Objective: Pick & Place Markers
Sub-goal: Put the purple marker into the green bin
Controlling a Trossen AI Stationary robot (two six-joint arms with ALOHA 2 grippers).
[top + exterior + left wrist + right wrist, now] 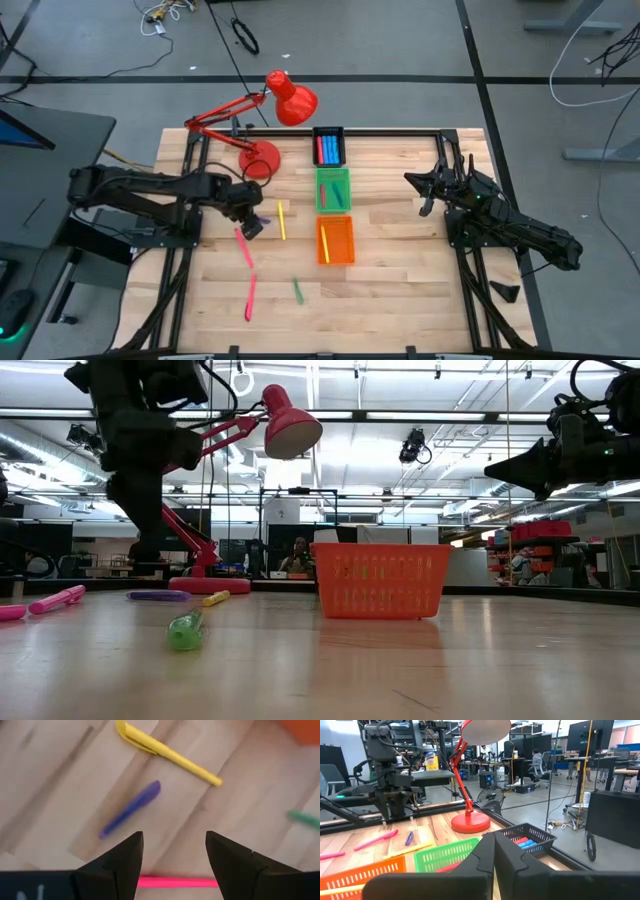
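Note:
Loose markers lie flat on the wooden table: a yellow one (282,220), two pink ones (243,247) (249,297) and a green one (297,290). My left gripper (250,225) hangs open above them, pointing steeply down. In its wrist view (175,855) a purple marker (131,807) and the yellow marker (167,752) lie ahead of the fingers, and a pink marker (175,882) lies below the gap. The fingers touch none of them. My right gripper (422,187) waits shut and level at the right, holding nothing (495,855).
Three small trays stand in a row at mid-table: black (329,147) with blue and red markers, green (334,190) with a red one and another, orange (336,240) with a yellow one. A red desk lamp (262,160) stands at the far left. The near part of the table is mostly free.

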